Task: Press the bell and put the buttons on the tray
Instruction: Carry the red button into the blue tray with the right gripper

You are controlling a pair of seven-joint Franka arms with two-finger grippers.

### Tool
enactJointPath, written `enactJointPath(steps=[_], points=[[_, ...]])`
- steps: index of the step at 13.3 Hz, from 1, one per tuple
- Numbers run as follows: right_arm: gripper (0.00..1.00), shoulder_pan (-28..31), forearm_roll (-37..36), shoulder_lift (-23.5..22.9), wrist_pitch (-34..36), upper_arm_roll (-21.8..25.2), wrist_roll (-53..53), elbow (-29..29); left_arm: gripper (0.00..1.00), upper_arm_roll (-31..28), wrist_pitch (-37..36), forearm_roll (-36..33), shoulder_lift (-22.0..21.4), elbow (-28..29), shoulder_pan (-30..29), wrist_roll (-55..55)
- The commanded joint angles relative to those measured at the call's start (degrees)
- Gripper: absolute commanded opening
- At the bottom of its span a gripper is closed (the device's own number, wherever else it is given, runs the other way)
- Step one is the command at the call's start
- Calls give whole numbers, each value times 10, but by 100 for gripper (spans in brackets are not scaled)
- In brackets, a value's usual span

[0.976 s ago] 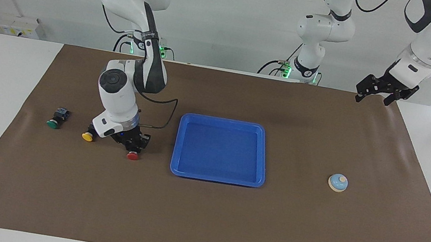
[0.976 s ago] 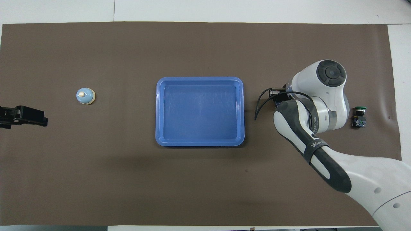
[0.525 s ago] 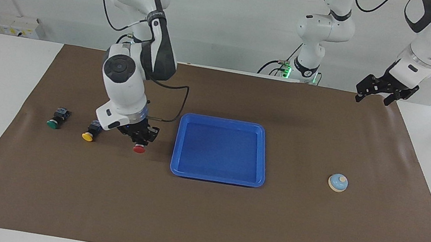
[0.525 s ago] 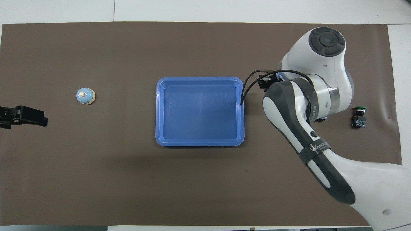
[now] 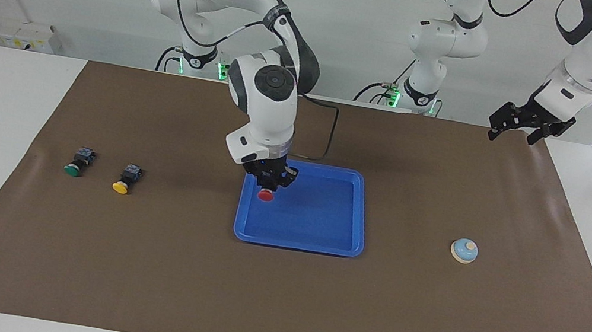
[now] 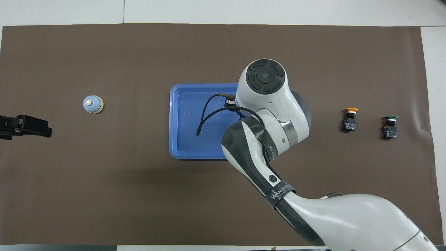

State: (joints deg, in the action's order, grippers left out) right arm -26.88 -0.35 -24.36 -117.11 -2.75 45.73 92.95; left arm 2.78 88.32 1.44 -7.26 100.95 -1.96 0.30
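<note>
Right gripper [image 5: 267, 184], jaws clamped on the red button [image 5: 266, 195], hangs over the tray [image 5: 319, 245]'s nine-o'clock end in the facing view; left gripper [image 5: 519, 126] waits, jaws wide.

Overhead view: right arm's wrist housing [image 6: 266, 101] covers the right gripper, the red button and the blue tray's [image 6: 184, 122] end toward the right arm. Left gripper [image 6: 24, 126] cut off by the frame's left edge; fingers not readable. Facing view: red button's [image 5: 266, 195] black body hidden among the right gripper's [image 5: 268, 180] fingers, contact with tray floor not discernible.
</note>
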Motion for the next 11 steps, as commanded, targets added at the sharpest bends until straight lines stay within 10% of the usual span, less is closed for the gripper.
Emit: enactJointPath(steps=[1, 11], points=[[0, 1, -3, -23, -41, 0, 15, 12, 100, -1, -8, 2, 0, -4, -1, 1], [0, -6, -3, -14, -124, 0, 23, 97, 100, -1, -8, 2, 0, -4, -1, 1]])
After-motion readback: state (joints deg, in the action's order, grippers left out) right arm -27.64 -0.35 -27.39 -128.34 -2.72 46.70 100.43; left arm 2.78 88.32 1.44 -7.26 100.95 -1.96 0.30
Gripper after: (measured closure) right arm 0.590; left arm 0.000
